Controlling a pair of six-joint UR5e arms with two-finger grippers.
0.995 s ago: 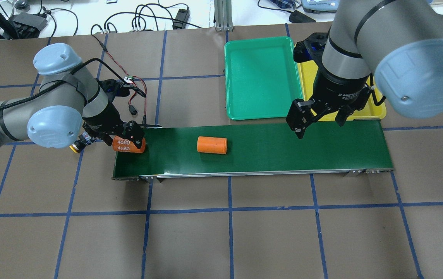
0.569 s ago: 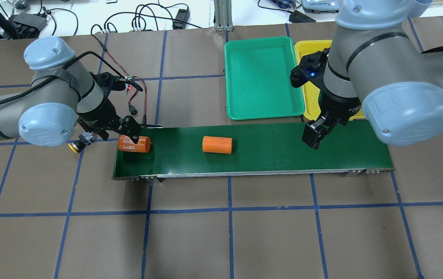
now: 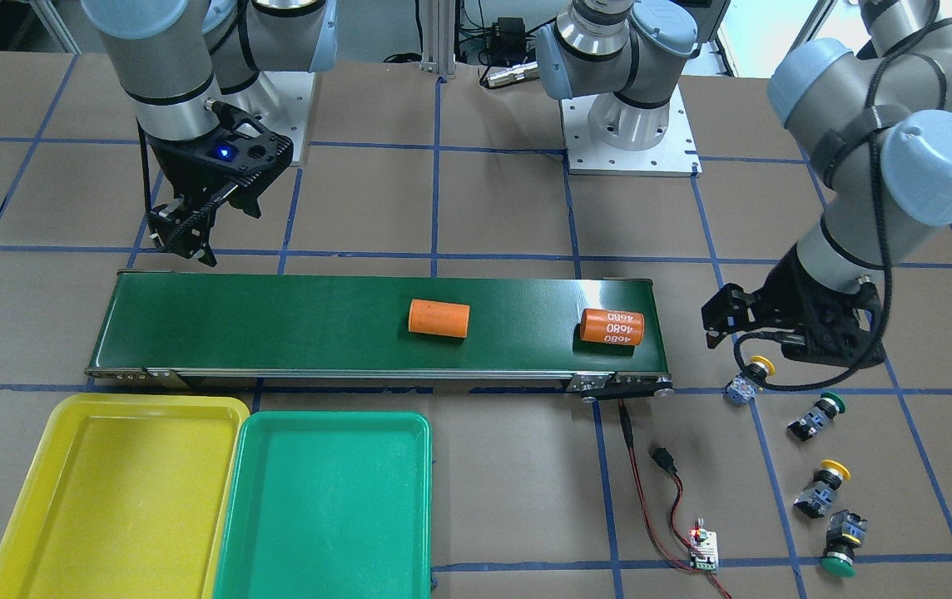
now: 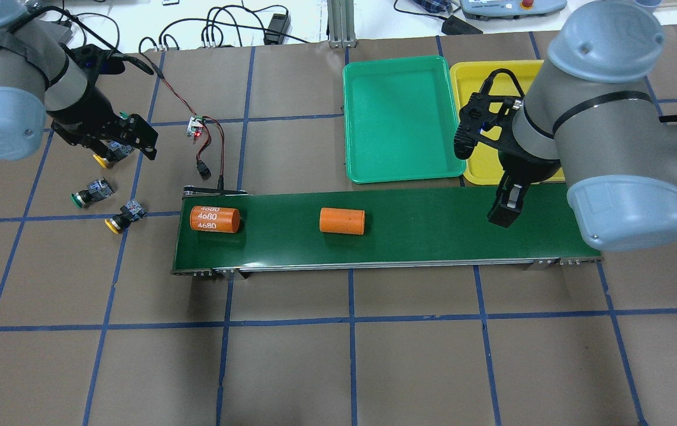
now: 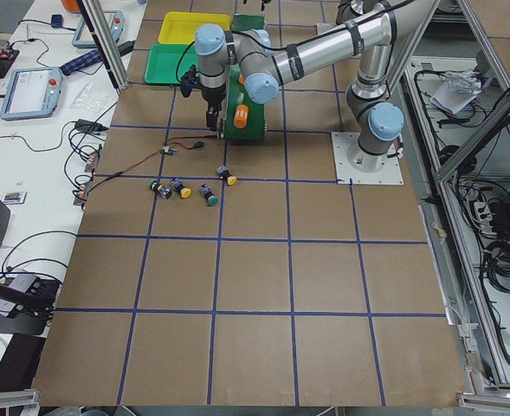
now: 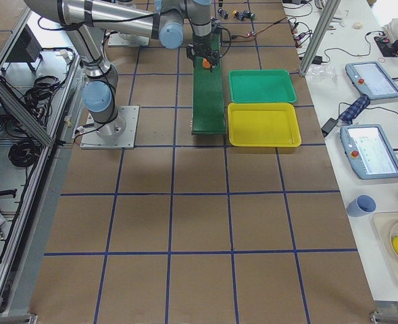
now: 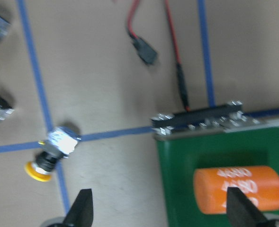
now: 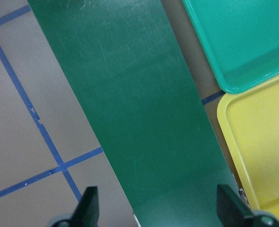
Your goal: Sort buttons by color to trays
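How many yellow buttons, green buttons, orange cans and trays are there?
Yellow buttons: 2
Green buttons: 2
Orange cans: 2
Trays, one yellow and one green: 2
Total: 8

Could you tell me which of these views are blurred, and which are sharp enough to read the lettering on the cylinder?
Left wrist view: smeared throughout, with the yellow-capped button soft-edged and the 4680 on the orange cylinder barely legible. Overhead view: sharp, and the same lettering reads clearly. Right wrist view: crisp, with fine scratches showing on the conveyor belt.
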